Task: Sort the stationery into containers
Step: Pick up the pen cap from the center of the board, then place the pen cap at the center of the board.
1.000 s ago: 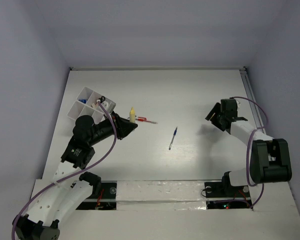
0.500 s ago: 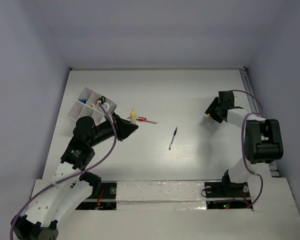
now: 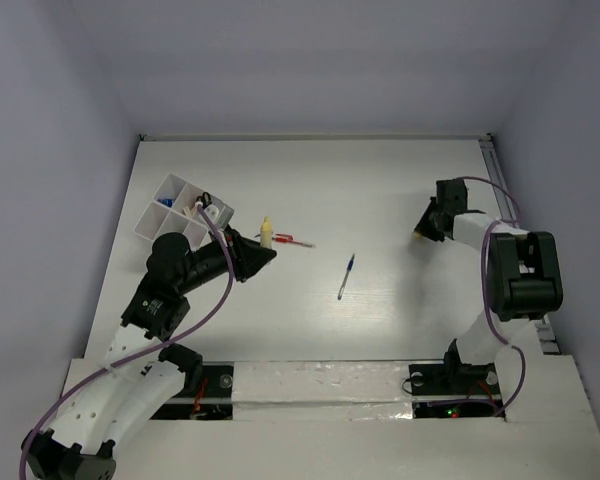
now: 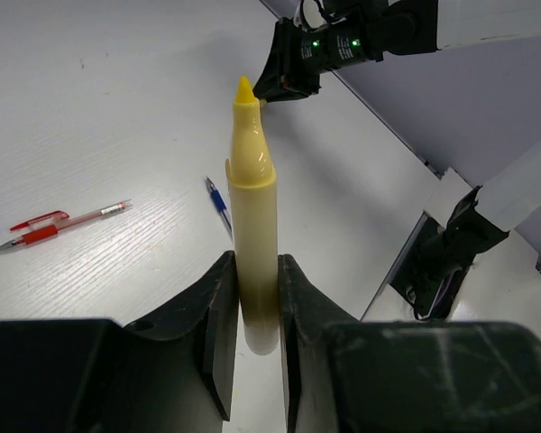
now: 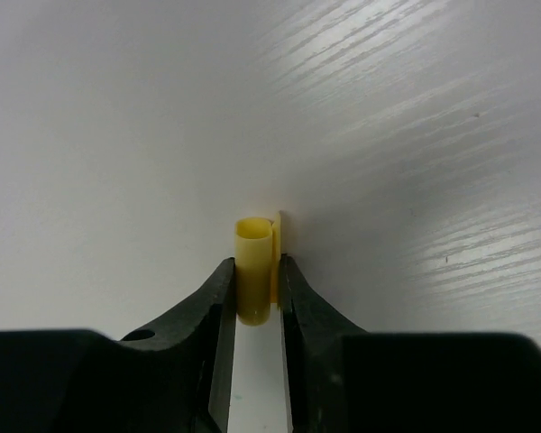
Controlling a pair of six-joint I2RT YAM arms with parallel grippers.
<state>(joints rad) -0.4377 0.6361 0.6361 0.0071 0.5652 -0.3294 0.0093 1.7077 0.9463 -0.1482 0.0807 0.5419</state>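
My left gripper is shut on a pale yellow-green marker, uncapped, its yellow tip pointing away from the fingers; it also shows in the top view. My right gripper is shut on the marker's yellow cap, open end outward, low over the table at the right. A thin red pen lies just beyond the marker, and a blue pen lies mid-table. The white organiser box stands at the left with scissors handles and a blue item in it.
The left arm's forearm is held in the air near the organiser. A rail runs along the table's right edge. The red pen and blue pen show left of the marker in the left wrist view.
The right arm's wrist has swung back and turned, so the gripper with the cap now points left and sits lower. The left arm and the marker have barely moved.
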